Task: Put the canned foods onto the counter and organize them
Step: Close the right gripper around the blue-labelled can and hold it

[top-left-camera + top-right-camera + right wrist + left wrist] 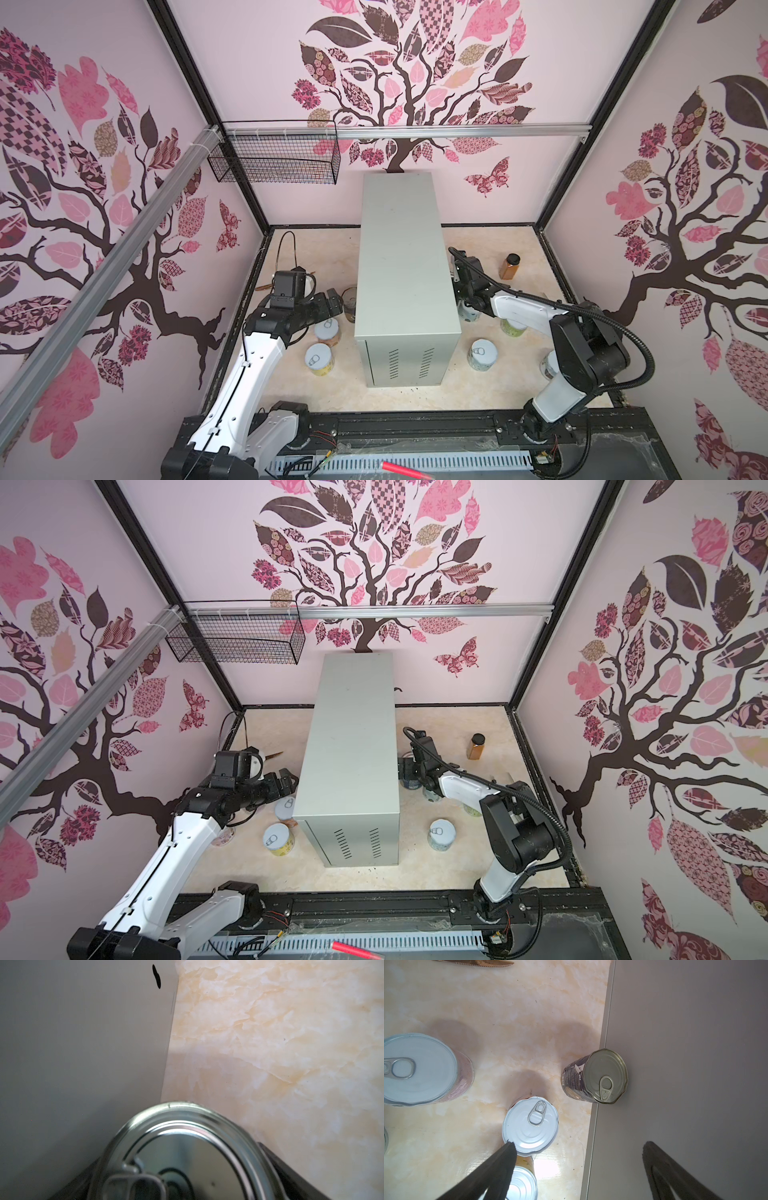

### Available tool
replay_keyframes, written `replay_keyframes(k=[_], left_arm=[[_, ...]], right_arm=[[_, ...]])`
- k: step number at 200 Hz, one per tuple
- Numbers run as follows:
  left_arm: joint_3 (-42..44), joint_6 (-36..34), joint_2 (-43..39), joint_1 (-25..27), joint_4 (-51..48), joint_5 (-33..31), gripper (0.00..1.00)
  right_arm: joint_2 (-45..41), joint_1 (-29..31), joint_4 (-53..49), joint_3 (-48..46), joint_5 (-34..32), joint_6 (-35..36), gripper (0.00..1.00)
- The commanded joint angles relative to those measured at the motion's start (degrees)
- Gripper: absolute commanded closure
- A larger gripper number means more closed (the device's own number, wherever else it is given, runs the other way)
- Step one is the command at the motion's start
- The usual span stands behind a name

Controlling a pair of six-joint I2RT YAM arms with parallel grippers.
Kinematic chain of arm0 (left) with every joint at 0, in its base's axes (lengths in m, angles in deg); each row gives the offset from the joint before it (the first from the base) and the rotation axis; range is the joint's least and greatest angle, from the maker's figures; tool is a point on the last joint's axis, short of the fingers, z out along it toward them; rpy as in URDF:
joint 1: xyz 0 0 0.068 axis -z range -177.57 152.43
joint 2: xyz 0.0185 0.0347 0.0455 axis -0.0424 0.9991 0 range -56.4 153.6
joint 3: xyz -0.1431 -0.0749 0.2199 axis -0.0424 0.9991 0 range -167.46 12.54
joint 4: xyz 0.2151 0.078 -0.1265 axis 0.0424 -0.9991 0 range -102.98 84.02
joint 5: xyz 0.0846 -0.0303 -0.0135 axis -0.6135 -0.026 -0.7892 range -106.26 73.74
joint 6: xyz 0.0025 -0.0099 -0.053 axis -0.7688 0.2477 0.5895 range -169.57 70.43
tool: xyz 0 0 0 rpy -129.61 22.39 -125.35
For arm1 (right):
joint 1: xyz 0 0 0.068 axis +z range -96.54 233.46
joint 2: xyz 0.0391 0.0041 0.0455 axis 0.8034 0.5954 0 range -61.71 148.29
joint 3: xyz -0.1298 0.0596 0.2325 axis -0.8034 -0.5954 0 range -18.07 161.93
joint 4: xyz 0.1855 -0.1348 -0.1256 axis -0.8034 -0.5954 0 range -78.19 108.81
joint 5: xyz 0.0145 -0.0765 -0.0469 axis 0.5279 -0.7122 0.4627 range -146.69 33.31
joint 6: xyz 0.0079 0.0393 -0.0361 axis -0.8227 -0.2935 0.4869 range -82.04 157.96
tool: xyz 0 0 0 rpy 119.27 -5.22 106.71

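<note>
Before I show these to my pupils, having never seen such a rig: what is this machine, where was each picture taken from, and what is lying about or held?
These are two robot arms at a marbled table. Two pictures come from one overhead camera with two eyes; the other two from cameras on the arms' wrists. A grey cabinet, the counter, stands mid-table, its top bare. Tins stand on the table on both sides of it, such as a white-lidded tin, and there is an amber jar. The left pincer hangs open above some tins, holding nothing. The right pincer is open around a metal-topped tin beside the cabinet; whether it touches it I cannot tell.
</note>
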Motion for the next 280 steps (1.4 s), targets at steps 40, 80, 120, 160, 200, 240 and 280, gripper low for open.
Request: replay_keyframes(k=[40,80,120,160,200,240,280], left_arm=[[-0.6,-0.9,0.6,0.0,1.5,1.1,0.02],[-0.5,-0.8,0.3,0.0,1.6,1.2,0.02],[-0.5,-0.9,0.2,0.0,1.6,1.3,0.02],[-0.5,-0.8,0.2,0.0,1.6,1.2,0.02],[-0.6,-0.8,0.2,0.1,1.7,1.3,0.02],[-0.5,-0.8,0.3,0.0,1.7,1.2,0.02],[-0.3,-1.0,0.1,0.0,2.0,1.9,0.02]], right_arm=[[3.8,0.3,-0.9,3.2,-4.0,1.1,0.0],[4.6,0.2,-2.3,4.4,-7.1,1.9,0.0],[6.0,0.3,-2.3,5.5,-10.7,3.2,0.0],[7.7,0.2,-2.5,7.6,-12.2,3.9,0.08],[9.6,-1.6,-2.7,9.9,-11.2,3.3,0.16],[11.0,-4.4,-2.6,11.9,-10.0,2.8,0.2],[12.0,-6.0,-3.2,13.4,-9.2,3.6,0.06]])
